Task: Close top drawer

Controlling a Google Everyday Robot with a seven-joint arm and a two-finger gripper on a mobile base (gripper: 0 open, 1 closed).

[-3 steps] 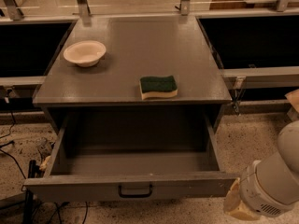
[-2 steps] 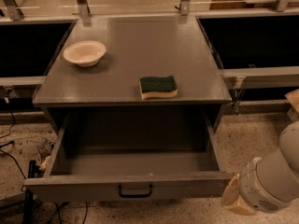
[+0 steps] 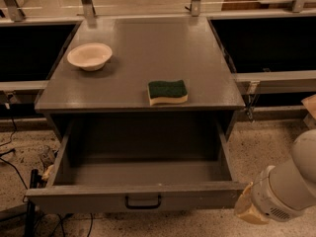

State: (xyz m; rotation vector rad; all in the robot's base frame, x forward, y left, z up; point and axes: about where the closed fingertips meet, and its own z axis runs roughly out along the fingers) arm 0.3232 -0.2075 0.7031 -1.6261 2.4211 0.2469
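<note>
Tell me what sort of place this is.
Probably a kitchen-style test area: a bowl and sponge sit on a grey cabinet with its top drawer pulled open, the floor is speckled stone, and the gripper is by the drawer's right front corner.

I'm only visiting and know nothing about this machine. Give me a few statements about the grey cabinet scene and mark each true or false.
1. The top drawer is pulled open. True.
2. A sponge lies inside the drawer. False: the sponge lies on the cabinet top, near its front edge.
3. A bowl sits on the cabinet top, toward the picture's left. True.
4. The tool is gripping the drawer's handle. False: the tool is low at the picture's right, by the drawer's front right corner, apart from the handle at the panel's middle.
</note>
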